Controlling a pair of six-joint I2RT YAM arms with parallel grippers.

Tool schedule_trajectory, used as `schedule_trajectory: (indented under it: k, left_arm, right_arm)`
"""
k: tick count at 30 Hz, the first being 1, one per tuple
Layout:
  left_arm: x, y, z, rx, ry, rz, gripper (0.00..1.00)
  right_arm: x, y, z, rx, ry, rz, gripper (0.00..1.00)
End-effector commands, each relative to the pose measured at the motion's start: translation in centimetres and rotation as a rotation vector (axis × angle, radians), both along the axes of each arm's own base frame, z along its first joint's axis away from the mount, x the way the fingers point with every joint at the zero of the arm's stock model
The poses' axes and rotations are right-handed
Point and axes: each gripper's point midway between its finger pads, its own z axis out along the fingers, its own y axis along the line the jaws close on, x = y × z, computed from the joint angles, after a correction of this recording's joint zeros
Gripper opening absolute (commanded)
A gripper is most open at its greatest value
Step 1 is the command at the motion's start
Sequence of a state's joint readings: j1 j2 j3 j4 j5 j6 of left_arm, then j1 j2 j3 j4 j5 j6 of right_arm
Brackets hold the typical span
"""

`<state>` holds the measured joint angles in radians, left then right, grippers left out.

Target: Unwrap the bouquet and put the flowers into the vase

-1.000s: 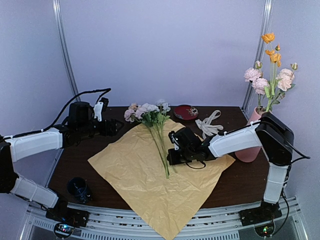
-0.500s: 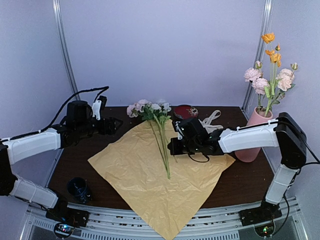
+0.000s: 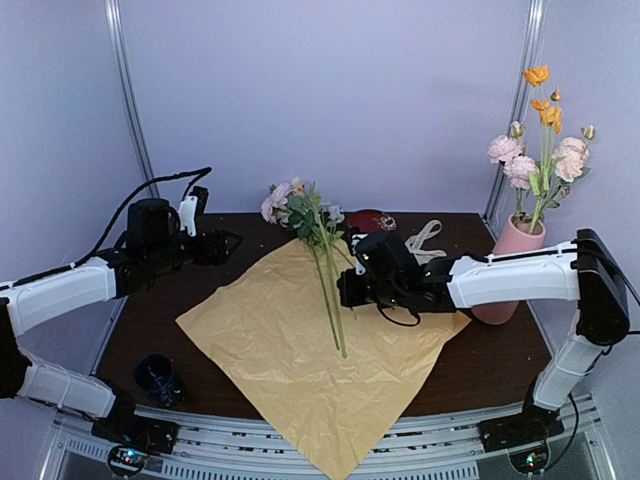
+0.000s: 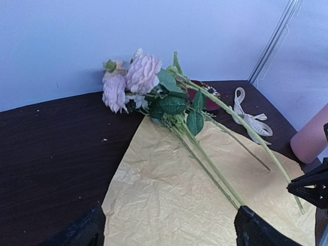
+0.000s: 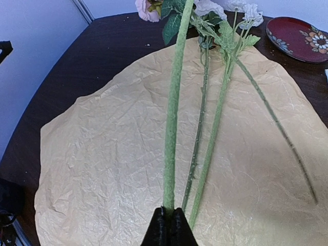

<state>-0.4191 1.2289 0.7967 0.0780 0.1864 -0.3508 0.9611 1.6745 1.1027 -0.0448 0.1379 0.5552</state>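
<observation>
The bouquet is undone: its yellow-tan paper (image 3: 300,350) lies spread flat on the table. My right gripper (image 3: 347,290) is shut on one green stem (image 5: 174,113) and holds it above the paper, its pink blooms (image 3: 283,196) tilted up toward the back. Other flowers (image 5: 210,138) still lie on the paper (image 5: 102,154), their white blooms (image 5: 246,13) at its far edge. The pink vase (image 3: 505,270) stands at the right with pink and orange flowers (image 3: 540,150) in it. My left gripper (image 3: 226,243) hovers open at the back left, its fingertips (image 4: 84,230) wide apart over the paper (image 4: 169,189).
A cream ribbon (image 3: 420,245) lies loose behind the right arm, next to a dark red dish (image 3: 370,222). A small dark blue cup (image 3: 157,378) stands at the front left. The vase (image 4: 312,138) sits close to the right arm's forearm.
My right gripper has risen with the stem, and the pink blooms have lifted off the table toward the back wall. The left arm has barely moved.
</observation>
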Motion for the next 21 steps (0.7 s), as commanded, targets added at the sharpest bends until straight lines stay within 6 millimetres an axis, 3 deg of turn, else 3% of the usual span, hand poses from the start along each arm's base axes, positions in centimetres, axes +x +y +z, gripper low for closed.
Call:
schedule_trajectory:
  k: [1,5,12,21]
  left_arm:
    - [0.4,-0.1,1.9,-0.023,-0.06,0.006,0.9]
    - [0.4,-0.1,1.6,-0.02,-0.055,0.005,0.9]
    - [0.6,-0.2,1.2,-0.016,-0.044,0.003,0.9]
    - [0.6,-0.2,1.2,-0.015,-0.043,0.002,0.9]
  right_arm:
    - [0.6,-0.4,-0.5,-0.137,-0.046,-0.048,0.0]
    - [0.2,0.1,-2.4,-0.173,-0.016,-0.03,0.0]
    - [-0.6,2.9,-1.4,-0.046,0.009,0.064,0.0]
    - [-1.9,4.9,-2.5,0.067,0.099,0.115,0.0]
